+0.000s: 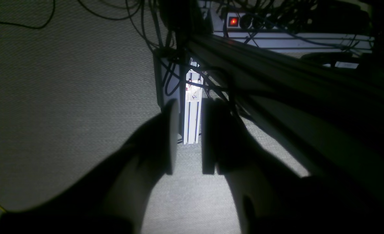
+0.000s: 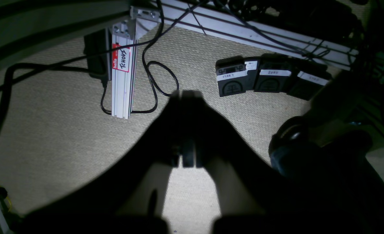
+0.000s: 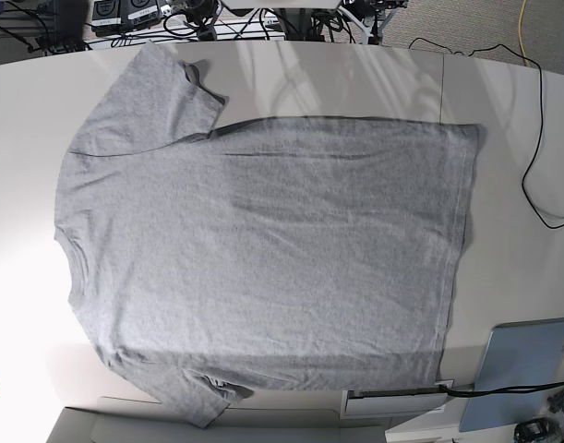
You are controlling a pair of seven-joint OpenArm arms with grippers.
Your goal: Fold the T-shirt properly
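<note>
The large heather-grey short-sleeved T-shirt [image 3: 263,258] lies spread flat across the white table [image 3: 512,138] in the base view, plain side up, collar end toward the left edge and straight hem toward the right. One sleeve points to the top of the view with its cuff slightly curled over, the other reaches the bottom edge of the table, a little bunched. Soft wrinkles run across the body. No arm shows over the table here. A thin black cable [image 3: 538,138] loops along the right side of the tabletop, and a pale blue flat panel [image 3: 522,369] sits at the lower right corner, just beyond the hem.

Over to the left wrist camera: the left gripper [image 1: 190,136] hangs over grey woven carpet [image 1: 65,97], its two dark fingers [image 1: 170,136] standing apart with a clear gap, nothing between them. A silver aluminium frame post [image 1: 192,113] shows through that gap, under a tangle of black wires.

On the right wrist camera, the right gripper [image 2: 187,97] has its fingertips pressed together, empty, above beige carpet [image 2: 65,136]. A silver post with a red-and-white name sticker [image 2: 122,74] stands at left, and black labelled boxes [image 2: 260,79] sit in a row at right.
</note>
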